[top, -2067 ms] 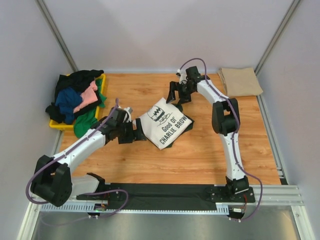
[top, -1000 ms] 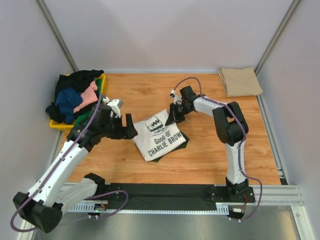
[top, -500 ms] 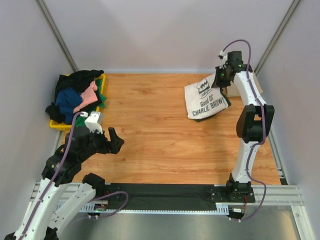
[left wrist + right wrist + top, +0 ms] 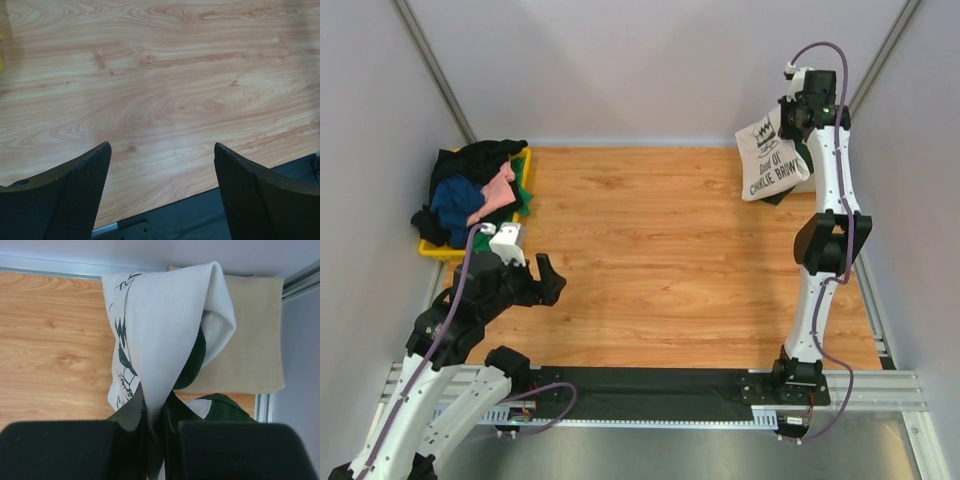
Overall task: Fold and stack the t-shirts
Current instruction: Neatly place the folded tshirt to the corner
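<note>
While the folded cream t-shirt (image 4: 772, 158) hangs from the right jaws, which are pinched shut on its upper fold, treat placement as the step in hand. The shirt is in the air at the far right corner of the desk (image 4: 650, 260), above the folded tan t-shirt (image 4: 255, 340) lying flat there. Lower the arm so that the hanging edge meets the tan shirt first. Then draw the cloth across so it lies flat with its edges matched to those beneath. Watch the dark green sleeve (image 4: 192, 357) showing inside the fold, because it may slip out if you release from height. Part the jaws only once the cloth rests. The left jaws stand wide apart and hold nothing, high over bare desk at the near left. Hold them clear of the other t-shirts (image 4: 470, 195) heaped on the yellow tray (image 4: 438, 250).
</note>
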Controlling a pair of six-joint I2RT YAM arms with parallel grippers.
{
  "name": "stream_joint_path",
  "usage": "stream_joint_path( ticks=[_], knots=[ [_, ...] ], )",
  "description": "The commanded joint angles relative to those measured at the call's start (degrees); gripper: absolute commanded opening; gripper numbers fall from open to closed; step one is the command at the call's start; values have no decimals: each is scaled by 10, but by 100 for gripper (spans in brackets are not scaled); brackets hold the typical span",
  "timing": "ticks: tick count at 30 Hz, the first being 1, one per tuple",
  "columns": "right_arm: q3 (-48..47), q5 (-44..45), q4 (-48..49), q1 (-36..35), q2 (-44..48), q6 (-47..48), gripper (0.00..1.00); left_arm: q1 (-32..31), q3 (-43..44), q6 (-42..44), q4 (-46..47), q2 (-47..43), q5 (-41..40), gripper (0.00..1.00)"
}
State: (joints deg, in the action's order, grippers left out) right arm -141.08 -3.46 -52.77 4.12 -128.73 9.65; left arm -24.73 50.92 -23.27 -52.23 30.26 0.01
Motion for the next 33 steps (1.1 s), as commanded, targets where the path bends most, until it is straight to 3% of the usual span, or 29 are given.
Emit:
stream_joint_path(
  ticks=[1, 19, 29, 33],
  knots=[
    [-45, 21, 19, 12, -11, 35, 0, 1, 4, 0, 13, 8, -12, 90],
    [-82, -7, 110, 68, -58, 75, 0, 1, 5, -1, 11, 16, -13, 88],
    [-68, -15, 212, 87, -121, 120, 0, 1, 5, -3, 11, 23, -18, 89],
    [-63, 14, 306, 95, -160, 154, 0, 1, 4, -4, 10, 30, -19, 89]
  ],
)
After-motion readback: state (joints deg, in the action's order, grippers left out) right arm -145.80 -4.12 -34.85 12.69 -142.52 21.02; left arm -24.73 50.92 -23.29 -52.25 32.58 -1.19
